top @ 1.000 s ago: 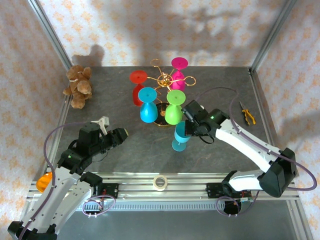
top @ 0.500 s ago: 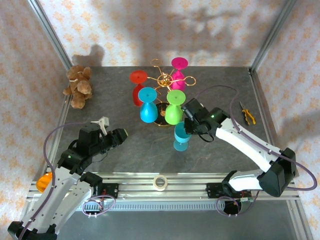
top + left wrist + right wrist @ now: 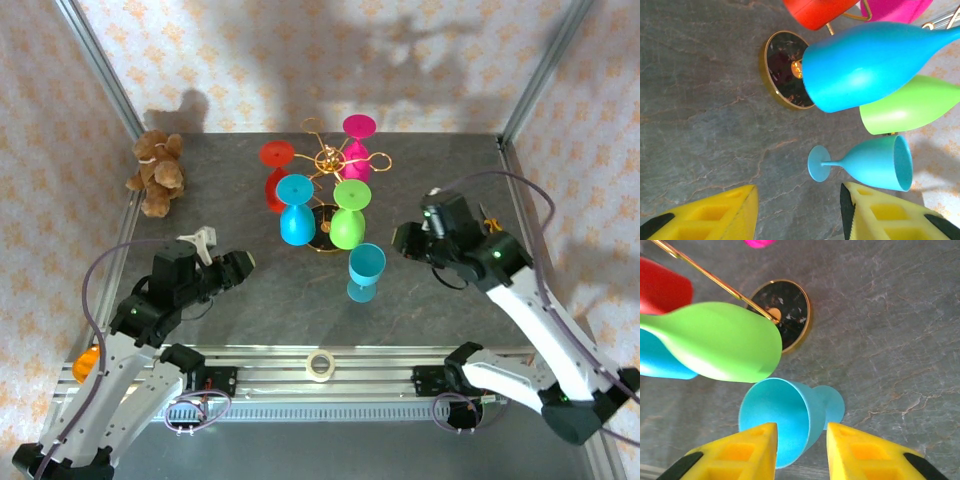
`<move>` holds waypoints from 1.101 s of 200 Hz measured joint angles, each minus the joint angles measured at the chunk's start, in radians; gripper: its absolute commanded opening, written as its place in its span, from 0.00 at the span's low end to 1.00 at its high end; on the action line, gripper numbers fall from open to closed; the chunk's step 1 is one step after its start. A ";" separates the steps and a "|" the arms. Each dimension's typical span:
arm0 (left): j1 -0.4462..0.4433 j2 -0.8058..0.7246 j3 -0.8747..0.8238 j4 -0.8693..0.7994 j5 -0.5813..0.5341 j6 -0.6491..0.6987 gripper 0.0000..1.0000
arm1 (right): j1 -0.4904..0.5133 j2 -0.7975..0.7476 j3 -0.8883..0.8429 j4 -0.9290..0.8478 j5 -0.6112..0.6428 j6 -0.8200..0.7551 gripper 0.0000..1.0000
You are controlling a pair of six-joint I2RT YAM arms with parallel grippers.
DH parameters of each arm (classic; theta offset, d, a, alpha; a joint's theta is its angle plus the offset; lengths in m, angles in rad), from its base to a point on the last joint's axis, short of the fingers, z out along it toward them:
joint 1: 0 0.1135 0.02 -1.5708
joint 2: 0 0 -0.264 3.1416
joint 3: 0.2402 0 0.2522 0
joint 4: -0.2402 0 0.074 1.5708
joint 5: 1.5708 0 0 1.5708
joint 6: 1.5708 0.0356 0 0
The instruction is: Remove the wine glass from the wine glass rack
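The gold wire wine glass rack (image 3: pixel 331 160) stands on its round black base (image 3: pixel 322 220) at mid-table. Red (image 3: pixel 276 172), blue (image 3: pixel 296 215), green (image 3: pixel 348 218) and pink (image 3: pixel 357 140) glasses hang from it upside down. A teal wine glass (image 3: pixel 365 270) stands upright on the table in front of the rack, free of both grippers. My right gripper (image 3: pixel 403 242) is open, drawn back to the right of it; the teal wine glass (image 3: pixel 790 420) sits beyond its fingertips (image 3: pixel 765 437). My left gripper (image 3: pixel 240 266) is open, well left of the teal wine glass (image 3: pixel 875 162).
A teddy bear (image 3: pixel 156 172) lies at the back left. Pliers (image 3: pixel 494 227) rest by the right frame rail. A tape roll (image 3: pixel 320 365) sits on the front rail, and an orange object (image 3: pixel 88 362) sits at the front left. The rack base (image 3: pixel 782 70) stands near the blue glass (image 3: pixel 865 65).
My right gripper has let go of the teal wine glass and pulled back to the right. The glass now stands alone on the table. The left arm has barely shifted.
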 measured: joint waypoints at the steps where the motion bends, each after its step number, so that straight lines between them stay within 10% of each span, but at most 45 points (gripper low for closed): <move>1: 0.000 0.001 0.002 0.000 -0.001 0.001 0.47 | -0.002 -0.003 0.000 0.001 -0.002 0.002 0.37; 80: 0.000 0.023 0.024 0.034 -0.010 -0.005 0.47 | -0.116 -0.056 -0.042 0.273 -0.292 0.129 0.53; 220: 0.000 0.058 0.042 0.089 -0.011 -0.016 0.47 | -0.118 0.098 -0.069 0.586 -0.405 0.253 0.32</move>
